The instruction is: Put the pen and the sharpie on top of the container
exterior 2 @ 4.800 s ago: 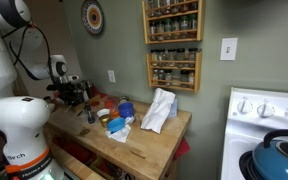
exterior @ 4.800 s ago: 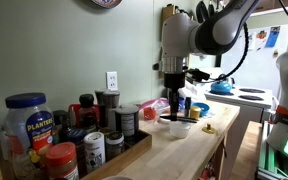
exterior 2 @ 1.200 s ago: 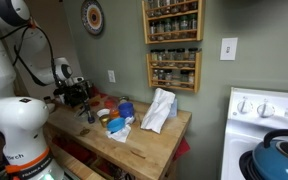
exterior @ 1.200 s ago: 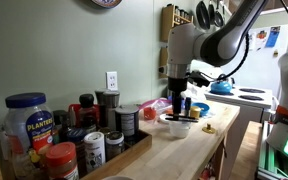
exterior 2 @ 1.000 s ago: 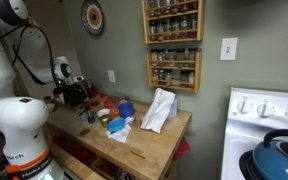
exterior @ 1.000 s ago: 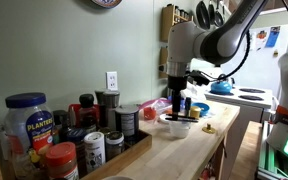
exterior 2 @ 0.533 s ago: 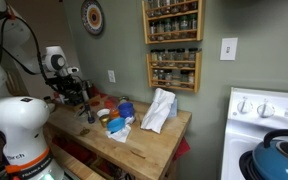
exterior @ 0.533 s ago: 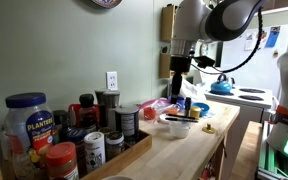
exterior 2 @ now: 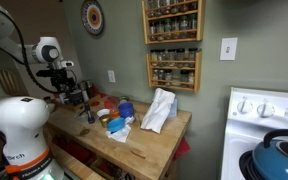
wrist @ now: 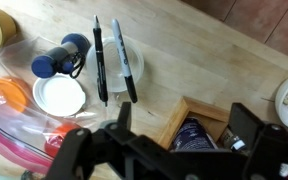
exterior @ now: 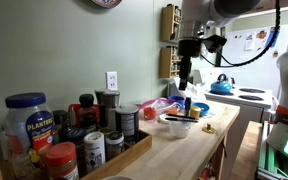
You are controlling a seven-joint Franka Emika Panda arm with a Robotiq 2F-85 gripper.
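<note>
In the wrist view a thin black pen (wrist: 99, 60) and a thicker grey-and-black sharpie (wrist: 125, 62) lie side by side. They are across the top of the container (wrist: 59, 96), a small round clear plastic tub. My gripper (wrist: 184, 125) hangs open and empty, well above the counter and over the corner of a wooden tray of jars. In an exterior view the gripper (exterior: 185, 78) is raised clear of the container (exterior: 178, 124).
A wooden tray (exterior: 119, 150) packed with jars, among them a blue-lidded peanut jar (exterior: 26, 118), fills the near counter. A dark blue cup (wrist: 59, 57) and orange plastic (wrist: 6, 95) lie by the container. A white cloth (exterior 2: 159, 110) sits further along. A stove with a kettle (exterior: 221, 86) is beyond.
The arm has risen from just above the container to well above the counter. The jaws went from nearly shut to fully open. One of the two pens, held in the jaws before, has been set down on the container, which has not moved.
</note>
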